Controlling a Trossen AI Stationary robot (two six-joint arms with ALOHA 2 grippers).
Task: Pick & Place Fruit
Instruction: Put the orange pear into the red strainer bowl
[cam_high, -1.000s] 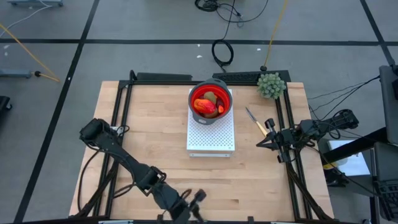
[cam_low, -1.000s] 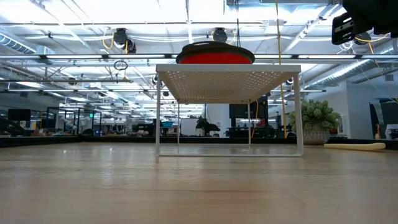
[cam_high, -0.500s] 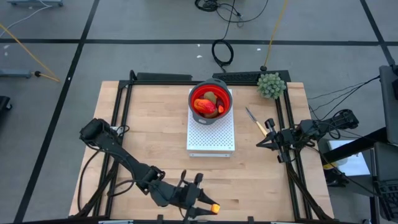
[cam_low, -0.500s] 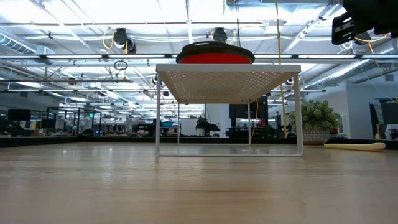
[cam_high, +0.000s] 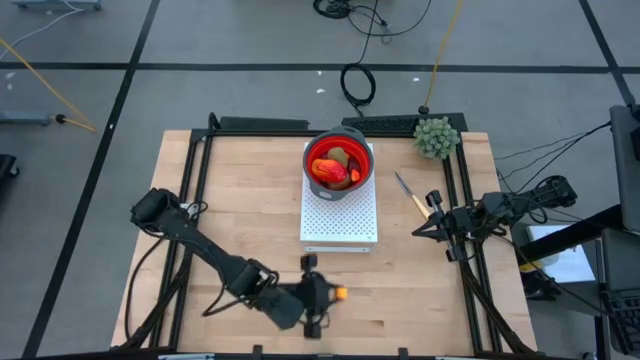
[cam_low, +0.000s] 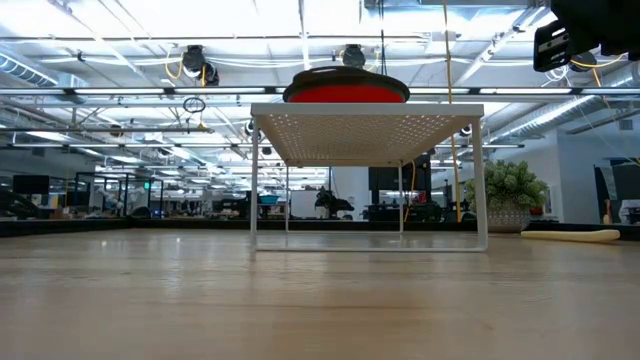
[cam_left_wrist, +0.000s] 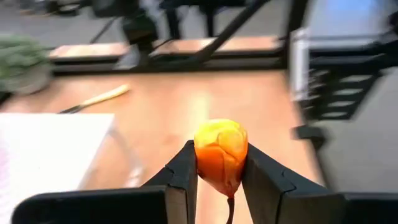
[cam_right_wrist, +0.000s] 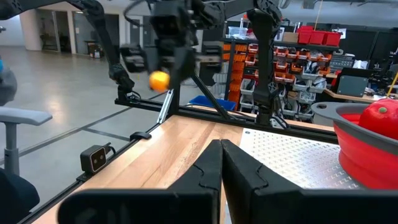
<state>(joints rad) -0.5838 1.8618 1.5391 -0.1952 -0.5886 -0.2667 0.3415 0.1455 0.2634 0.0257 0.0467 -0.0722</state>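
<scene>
The left tool (cam_high: 322, 294) hangs above the near edge of the wooden bench (cam_high: 250, 200), its two dark fingers (cam_left_wrist: 185, 171) clamped on a small orange fruit (cam_left_wrist: 221, 154). In the high view the piece shows as an orange dot at the tool's tip, just in front of the white perforated stand (cam_high: 340, 215). From the right wrist camera, the same fruit shows as a bright ball, raised well clear of the bench top.

The rest of the fruit sits at the middle of the bench's far side, in a red bowl with a grey rim (cam_high: 339, 163) on top of the stand. Inside lie a larger red-orange piece (cam_high: 328, 171), a brown-green oval (cam_high: 340, 155) and a small orange piece (cam_high: 355, 175). From bench height only the bowl's red wall (cam_low: 346, 92) shows above the stand's mesh top.

The right tool (cam_right_wrist: 220, 154) waits by the bench's right edge, its fingers pressed together and holding nothing, pointed across the bench toward the stand. A yellow-handled knife (cam_high: 412, 196) lies between the stand and that arm, and a green spiky plant (cam_high: 436, 137) stands at the far right corner.
</scene>
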